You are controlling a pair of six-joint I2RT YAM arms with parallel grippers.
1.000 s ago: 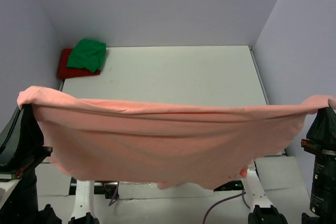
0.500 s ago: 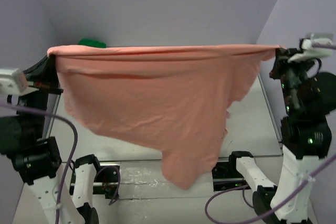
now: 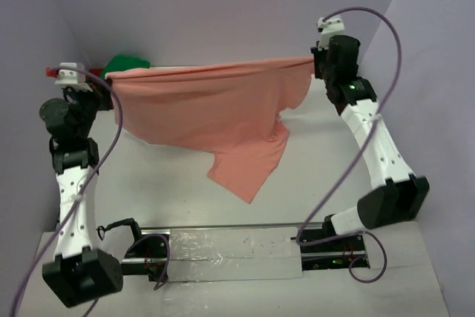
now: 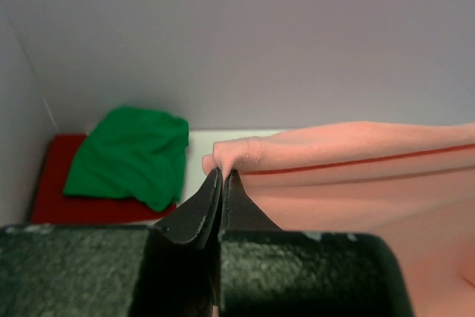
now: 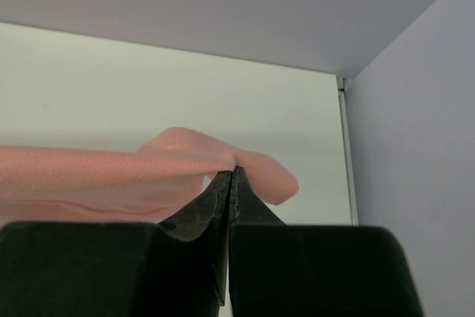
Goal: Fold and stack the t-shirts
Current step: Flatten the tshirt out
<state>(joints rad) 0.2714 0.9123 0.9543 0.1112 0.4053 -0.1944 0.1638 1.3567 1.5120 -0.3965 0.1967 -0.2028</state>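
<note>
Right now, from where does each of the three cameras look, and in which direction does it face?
Top external: above and behind the bases, looking down on the table; left arm and right arm show, the salmon-pink shirt held between them.
Left wrist: on the left arm, facing along its shut left tool to the shirt's corner, green shirt and red shirt beyond.
Right wrist: on the right arm, facing along its shut right tool to the other corner.
Shared: top and left wrist both show the green shirt.
</note>
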